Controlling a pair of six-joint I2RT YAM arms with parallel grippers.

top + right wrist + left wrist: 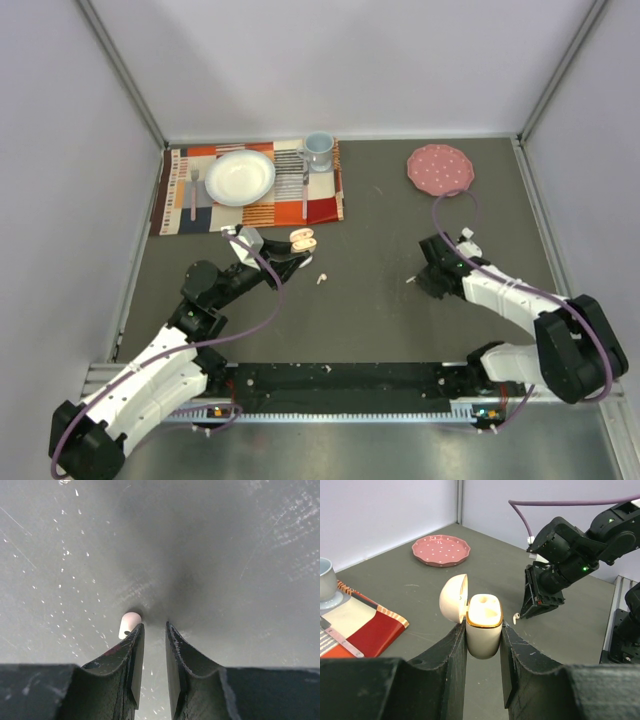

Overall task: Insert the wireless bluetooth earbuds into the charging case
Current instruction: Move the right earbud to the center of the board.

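Top view. Left gripper [293,247] pinching the charging case [304,240], lid swung open, left of the bench's middle and just in front of the placemat [200,215]. One earbud [322,277] loose on the bench [380,330], just nearer than the case and apart from both grippers. Second earbud [409,280] at the tip of the right gripper [425,282], right of the middle. On the placemat along the far edge: white bowl [240,177] and cup [318,150]. Pink plate [438,169] toward the far right corner.

Left wrist view. Case [483,611] upright, clamped at its lower body between both fingers [455,650]. Lid [453,604] tipped back to one side. Inside of the case too bright to tell its contents. Beyond it, second earbud [516,617] flat on the bench, right beside the right gripper's [527,614] tip.

Right wrist view. Fingers [131,665] only a narrow slit apart, nothing between them, tips down at the bench. Second earbud [129,624] just outside one fingertip, lying on the surface, not pinched.
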